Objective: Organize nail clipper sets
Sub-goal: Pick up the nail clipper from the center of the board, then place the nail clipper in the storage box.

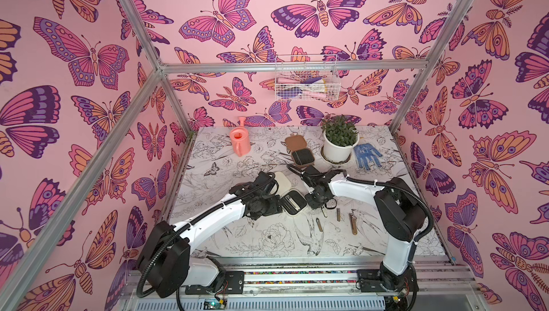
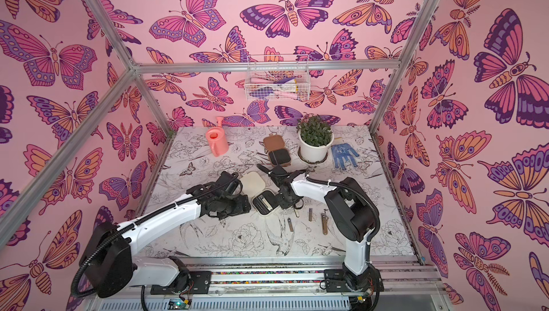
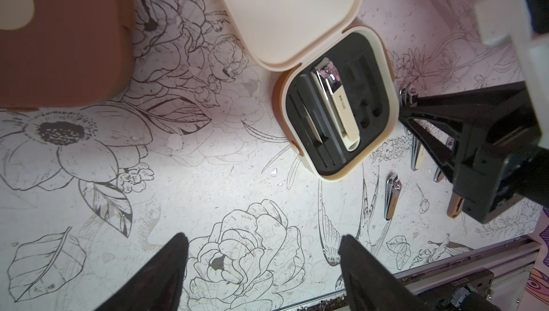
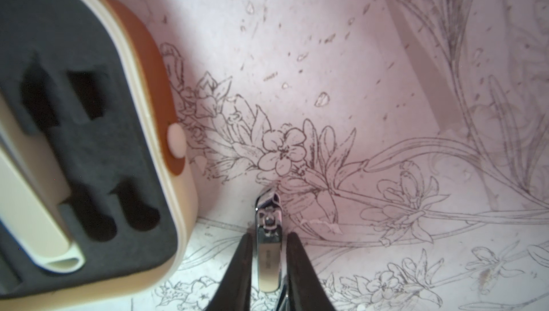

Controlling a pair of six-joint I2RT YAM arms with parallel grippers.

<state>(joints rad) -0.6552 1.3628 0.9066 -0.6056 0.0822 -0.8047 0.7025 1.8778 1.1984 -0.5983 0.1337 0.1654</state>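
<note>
A cream case (image 1: 292, 202) (image 3: 386, 92) lies open mid-table beside its lid (image 1: 282, 183). Its black lining holds a large cream-handled clipper (image 3: 337, 107). My right gripper (image 4: 269, 236) sits just right of that case, closing on a small metal clipper (image 4: 269, 253) whose head pokes past the fingertips. My left gripper (image 3: 263, 244) hovers open over bare table left of the case, with nothing between its fingers. A closed brown case (image 3: 59, 42) shows only in the left wrist view. A second tan-brown case (image 1: 301, 156) stands open at the back. Three loose clippers (image 1: 318, 225) (image 1: 338, 214) (image 1: 353, 223) lie front right.
A pink watering can (image 1: 240, 141) stands at the back left. A potted plant (image 1: 340, 143) and a blue dotted glove (image 1: 367, 155) are at the back right. A wire basket (image 1: 306, 80) hangs on the back wall. A metal rail (image 1: 297, 260) runs along the table's front edge.
</note>
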